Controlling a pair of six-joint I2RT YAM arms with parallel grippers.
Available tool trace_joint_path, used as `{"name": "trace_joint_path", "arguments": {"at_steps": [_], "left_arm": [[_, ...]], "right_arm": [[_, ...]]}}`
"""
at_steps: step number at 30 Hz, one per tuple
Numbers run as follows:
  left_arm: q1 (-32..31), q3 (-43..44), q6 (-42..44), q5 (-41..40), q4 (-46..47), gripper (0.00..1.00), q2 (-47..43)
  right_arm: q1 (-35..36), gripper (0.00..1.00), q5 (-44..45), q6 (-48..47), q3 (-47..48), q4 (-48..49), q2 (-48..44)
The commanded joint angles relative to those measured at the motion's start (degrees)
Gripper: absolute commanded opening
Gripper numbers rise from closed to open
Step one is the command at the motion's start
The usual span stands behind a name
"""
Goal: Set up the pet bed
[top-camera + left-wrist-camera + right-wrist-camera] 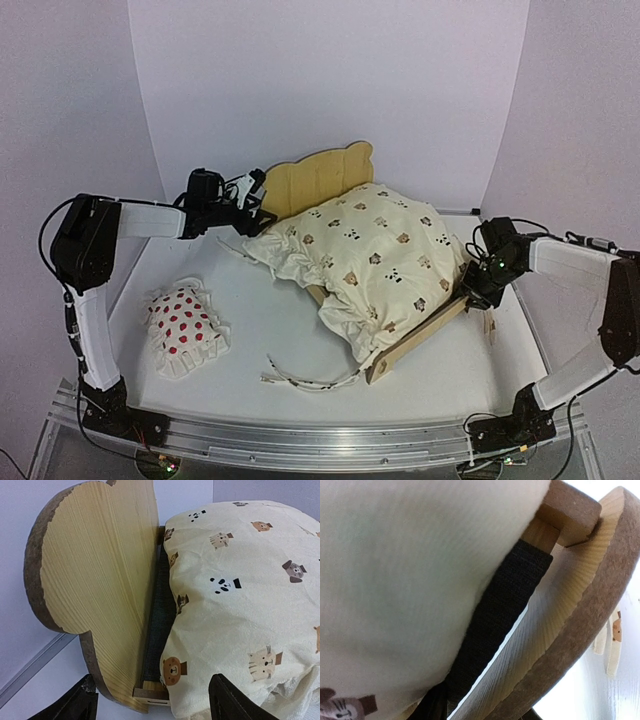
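Observation:
The pet bed (pixel 318 178) stands slantwise mid-table, its bear-ear headboard (pixel 95 570) at the back left and its footboard (pixel 420 340) toward the front right. A cream animal-print quilt (pixel 375 255) lies bunched over it and hides most of the dark fabric base (pixel 157 625). My left gripper (pixel 250 205) is open at the headboard's left corner. Its fingers (pixel 230 700) straddle that corner and the quilt's edge (pixel 240 605) without gripping. My right gripper (pixel 472 290) is at the bed's right side, shut on the wooden footboard (pixel 560 615) beside the base fabric (pixel 505 605).
A white red-dotted pillow (pixel 183 325) lies at the front left. Loose quilt ties (pixel 300 378) trail on the table in front of the bed, and more ties (pixel 488 325) lie by the right gripper. A flat white wall (pixel 330 70) closes off the rear.

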Motion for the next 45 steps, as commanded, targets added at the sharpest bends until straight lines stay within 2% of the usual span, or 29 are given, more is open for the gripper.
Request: {"name": "trace_joint_path", "arguments": {"at_steps": [1, 5, 10, 15, 16, 20, 21, 27, 36, 41, 45], "left_arm": [[0.08, 7.44, 1.23, 3.13, 5.16, 0.74, 5.02], [0.08, 11.86, 0.08, 2.89, 6.93, 0.69, 9.18], [0.11, 13.16, 1.60, -2.41, 9.66, 0.67, 12.23], [0.15, 15.65, 4.11, -0.97, 9.12, 0.51, 15.73], [0.17, 17.09, 4.16, -0.57, 8.47, 0.47, 16.48], [0.17, 19.18, 4.01, 0.20, 7.09, 0.07, 18.53], [0.17, 18.77, 3.64, 0.13, 7.30, 0.01, 18.33], [0.17, 9.59, 0.46, -0.79, 9.68, 0.00, 10.76], [0.08, -13.19, -3.50, -3.82, 11.62, 0.00, -7.65], [-1.46, -22.78, -10.38, -11.97, 8.77, 0.00, -17.48], [-7.17, -31.08, -13.29, -18.97, 7.56, 0.00, -25.80]], "right_arm": [[0.04, 0.22, -0.35, -8.00, 0.60, 2.43, 3.05], [-0.12, 0.23, -1.06, -8.43, 1.43, 2.09, 3.66], [-0.14, 0.23, -1.73, -9.13, 2.74, 1.70, 4.73], [-0.14, 0.23, -2.77, -9.79, 4.66, 1.61, 7.62], [-0.14, 0.23, -2.98, -10.00, 5.26, 1.61, 8.27], [-0.23, 0.20, -3.68, -10.76, 7.66, 1.61, 11.18], [-0.28, 0.20, -3.78, -10.94, 8.29, 1.56, 11.91], [-0.54, 0.20, -4.19, -11.77, 12.99, 1.52, 15.58], [-0.77, 0.20, -6.49, -14.00, 19.56, 1.14, 21.95], [-0.78, 0.20, -10.23, -16.02, 24.22, 1.02, 25.02], [-0.76, 0.21, -10.75, -16.69, 27.94, 0.75, 27.76]]}}
